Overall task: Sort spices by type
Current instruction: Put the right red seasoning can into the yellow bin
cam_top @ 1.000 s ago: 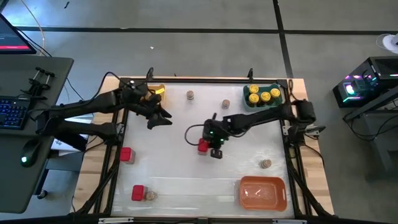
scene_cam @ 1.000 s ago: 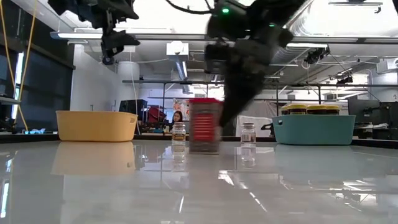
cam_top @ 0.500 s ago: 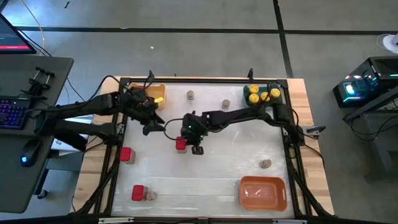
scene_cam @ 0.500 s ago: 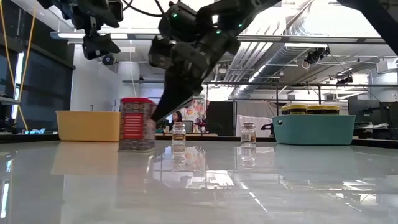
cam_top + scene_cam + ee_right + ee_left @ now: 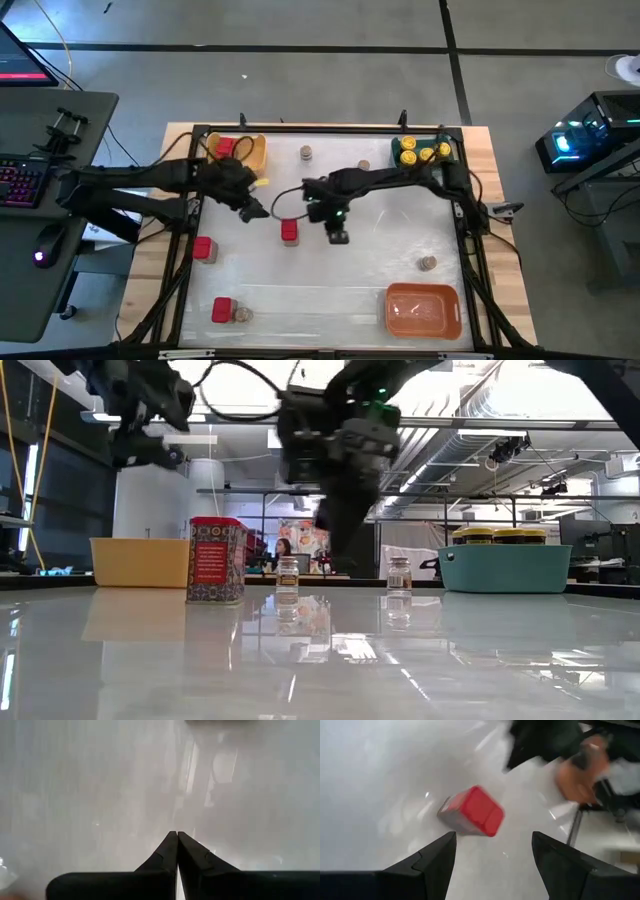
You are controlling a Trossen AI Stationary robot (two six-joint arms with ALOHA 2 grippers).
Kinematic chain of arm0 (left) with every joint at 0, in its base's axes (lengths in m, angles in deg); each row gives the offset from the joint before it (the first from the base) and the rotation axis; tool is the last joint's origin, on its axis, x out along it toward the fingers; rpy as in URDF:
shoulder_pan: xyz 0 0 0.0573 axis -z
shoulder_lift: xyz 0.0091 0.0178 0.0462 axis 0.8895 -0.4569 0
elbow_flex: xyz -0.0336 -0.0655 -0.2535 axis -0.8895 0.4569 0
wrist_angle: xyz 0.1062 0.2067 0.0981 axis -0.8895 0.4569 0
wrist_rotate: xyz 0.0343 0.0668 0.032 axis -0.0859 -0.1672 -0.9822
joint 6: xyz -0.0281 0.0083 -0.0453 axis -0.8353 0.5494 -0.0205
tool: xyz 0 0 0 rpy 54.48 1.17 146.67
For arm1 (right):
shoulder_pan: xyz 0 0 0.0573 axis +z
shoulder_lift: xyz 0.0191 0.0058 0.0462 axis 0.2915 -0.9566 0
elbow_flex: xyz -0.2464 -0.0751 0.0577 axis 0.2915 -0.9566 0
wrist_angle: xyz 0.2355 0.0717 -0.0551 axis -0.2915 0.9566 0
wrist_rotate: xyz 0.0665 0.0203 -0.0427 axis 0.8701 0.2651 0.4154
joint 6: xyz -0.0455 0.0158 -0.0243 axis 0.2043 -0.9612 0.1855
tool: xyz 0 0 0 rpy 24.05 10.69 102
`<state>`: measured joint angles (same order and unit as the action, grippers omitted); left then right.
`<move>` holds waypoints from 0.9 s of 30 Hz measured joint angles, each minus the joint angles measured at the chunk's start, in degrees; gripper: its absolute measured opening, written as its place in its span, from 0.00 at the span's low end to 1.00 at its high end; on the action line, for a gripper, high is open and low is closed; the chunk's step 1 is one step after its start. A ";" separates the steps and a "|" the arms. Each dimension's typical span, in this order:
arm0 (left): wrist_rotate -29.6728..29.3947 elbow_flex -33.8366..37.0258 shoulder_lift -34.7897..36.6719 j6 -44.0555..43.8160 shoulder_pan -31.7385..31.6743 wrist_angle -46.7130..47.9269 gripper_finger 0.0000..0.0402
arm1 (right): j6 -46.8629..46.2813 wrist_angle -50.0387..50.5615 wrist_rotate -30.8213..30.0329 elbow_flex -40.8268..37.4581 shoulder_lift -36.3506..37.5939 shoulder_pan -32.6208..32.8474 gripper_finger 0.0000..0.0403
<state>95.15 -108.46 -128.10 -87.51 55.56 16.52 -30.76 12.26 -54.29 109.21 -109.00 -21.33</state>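
Spices scattered: red boxes (image 5: 289, 232) upright mid/left, yellow-lidded jars (image 5: 420, 152) in teal tray, grey-brown jars (image 5: 305, 153) far edge.

Glossy white table (image 5: 380, 270) with light wooden side edges (image 5: 505, 290) on a grey floor (image 5: 320, 70) crossed by dark lines. Beside its left edge, a dark desk (image 5: 40, 200) carrying a keyboard (image 5: 22, 185). Beyond the far edge, ceiling ducts (image 5: 560, 430), strip lights, dark windows (image 5: 60, 500).

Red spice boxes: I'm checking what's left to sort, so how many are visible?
4: one in the yellow tray, one mid-table near the left gripper, one at the left edge, one front-left. Others may be hidden.
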 joint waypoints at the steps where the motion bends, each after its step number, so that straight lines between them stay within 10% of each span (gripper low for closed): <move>1: -0.84 0.00 -1.15 -3.10 0.87 0.16 0.61 | 0.15 0.28 -0.14 -1.68 1.51 -0.47 0.00; 10: -8.74 -7.73 -14.78 -22.03 10.52 -2.60 0.61 | -10.80 -6.71 -8.40 -24.39 22.26 -7.21 0.00; 17: -20.48 -20.29 -29.08 -31.85 13.49 13.70 0.61 | -18.34 -13.64 -10.97 -38.79 36.63 -9.91 0.00; 27: -21.25 -27.09 -41.30 -42.62 16.20 13.60 0.61 | -18.81 -16.82 -11.43 -48.22 43.87 -9.69 0.00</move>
<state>73.90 -135.55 -169.40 -130.12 71.77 30.13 -49.56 -4.56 -65.72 60.99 -65.13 -31.03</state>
